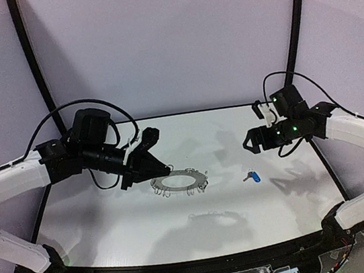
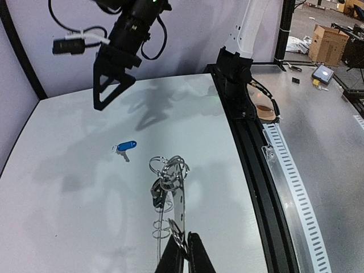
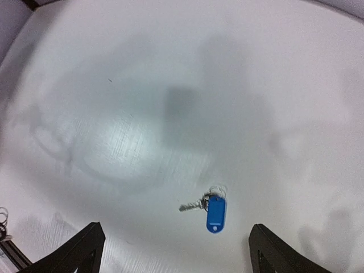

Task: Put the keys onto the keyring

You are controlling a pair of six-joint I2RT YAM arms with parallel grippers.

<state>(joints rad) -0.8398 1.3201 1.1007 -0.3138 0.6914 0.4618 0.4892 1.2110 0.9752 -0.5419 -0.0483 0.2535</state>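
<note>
Clamped on the rim of the keyring point(image 2: 169, 199), my left gripper point(image 2: 183, 259) holds it off the white table point(image 1: 98, 216), wire clips point(image 2: 165, 166) dangling around its edge. From my left wrist the ring shows nearly edge-on. 1 key with a bright blue tag point(image 3: 215, 211) lies flat on the table, well apart from the ring. My right gripper point(image 3: 179, 256) hangs above that key, jaws spread wide, touching nothing.
</note>
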